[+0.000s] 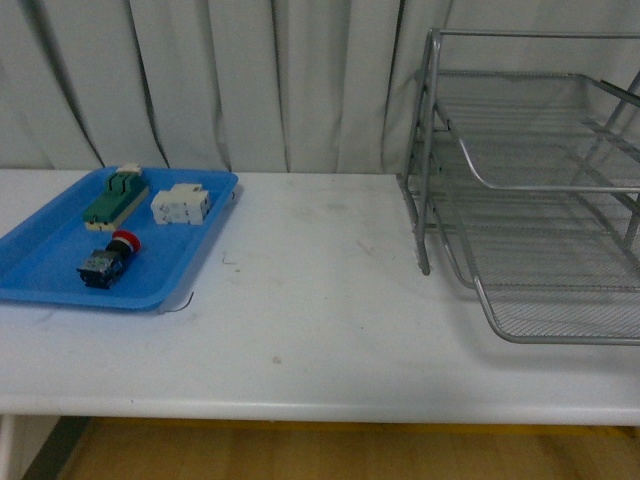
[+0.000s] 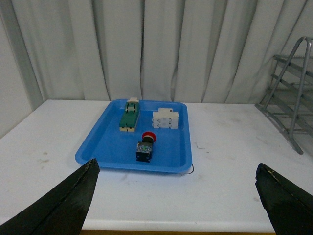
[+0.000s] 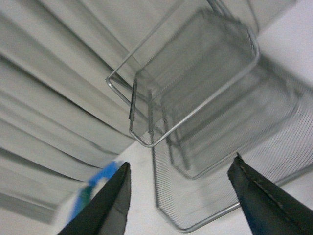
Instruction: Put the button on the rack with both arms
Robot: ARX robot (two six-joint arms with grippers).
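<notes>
Lying in the blue tray [image 1: 40,275] at the left of the front view, the button [image 1: 110,257] has its red cap toward the curtain, near a green part [image 1: 115,200] and a white block [image 1: 181,205]. The rack [image 1: 520,190] stands at the right, well apart, on the same table [image 1: 320,330]. The left gripper [image 2: 177,166] has its jaws wide, holding nothing. The right gripper [image 3: 181,162], jaws also wide, faces the blurred rack, and a blue smear beside it may be the tray.
</notes>
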